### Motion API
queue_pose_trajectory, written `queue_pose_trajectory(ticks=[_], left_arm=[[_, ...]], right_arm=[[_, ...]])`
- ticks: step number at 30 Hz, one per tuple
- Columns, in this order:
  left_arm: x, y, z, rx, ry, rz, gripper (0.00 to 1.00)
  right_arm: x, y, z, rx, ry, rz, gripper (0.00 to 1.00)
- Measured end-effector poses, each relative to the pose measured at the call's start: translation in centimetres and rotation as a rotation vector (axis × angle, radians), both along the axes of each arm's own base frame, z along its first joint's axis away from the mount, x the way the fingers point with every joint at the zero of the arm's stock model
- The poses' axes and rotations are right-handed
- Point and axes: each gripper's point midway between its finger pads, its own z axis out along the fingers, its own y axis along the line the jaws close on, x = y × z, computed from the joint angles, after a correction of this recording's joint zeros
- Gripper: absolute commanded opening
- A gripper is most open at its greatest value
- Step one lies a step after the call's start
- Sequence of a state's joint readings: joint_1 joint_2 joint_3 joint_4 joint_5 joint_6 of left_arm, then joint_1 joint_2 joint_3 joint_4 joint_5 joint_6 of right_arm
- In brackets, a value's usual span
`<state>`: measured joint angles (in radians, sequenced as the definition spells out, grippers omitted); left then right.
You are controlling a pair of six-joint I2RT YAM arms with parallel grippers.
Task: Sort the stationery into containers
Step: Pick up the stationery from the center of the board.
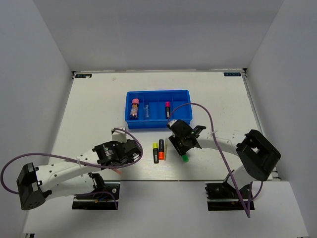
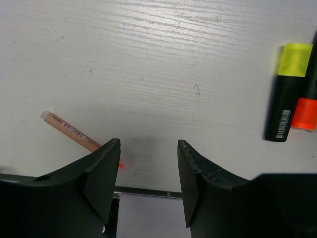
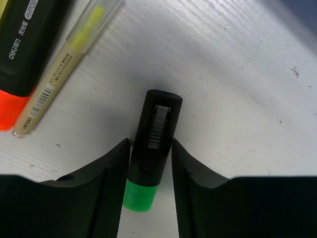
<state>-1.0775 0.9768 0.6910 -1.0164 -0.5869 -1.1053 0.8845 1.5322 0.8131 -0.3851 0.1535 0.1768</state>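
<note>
A green-tipped black highlighter [image 3: 157,124] lies on the white table, and my right gripper [image 3: 150,142] is shut on its barrel; its green cap [image 1: 184,158] pokes out below the fingers. My left gripper [image 2: 148,146] is open and empty well above the table, with a thin pink-orange stick [image 2: 72,131] beside its left finger. The yellow highlighter [image 1: 155,148], the orange highlighter [image 1: 161,150] and the thin beige stick [image 1: 166,149] lie side by side between the arms. The blue tray [image 1: 158,125] holds a pink-capped tube [image 1: 134,108] and a clear bottle [image 1: 147,111].
A dark pink-capped item [image 1: 168,109] stands in another compartment of the tray. The table's near edge [image 2: 148,191] runs right under the left fingers. White walls close in the table at the back and sides. A purple cable [image 1: 213,124] arcs over the right arm.
</note>
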Motion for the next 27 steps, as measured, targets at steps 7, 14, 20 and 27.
queue_pose_trajectory(ticks=[7,14,20,27], left_arm=[[-0.1,0.2,-0.1,-0.007,-0.003,0.003,0.6],[-0.2,0.3,-0.1,-0.023,-0.01,0.006,0.6],[-0.3,0.4,-0.3,-0.021,-0.009,0.006,0.6],[-0.1,0.1,-0.6,-0.009,-0.003,0.002,0.6]], right_arm=[[0.0,0.2,-0.2,0.021,-0.003,-0.008,0.05],[-0.2,0.4,-0.1,0.032,0.001,0.015,0.0],[-1.4,0.3,0.8,0.023,0.061,0.112,0.0],[2.0,4.1,9.0,0.146,-0.101,0.207,0.0]])
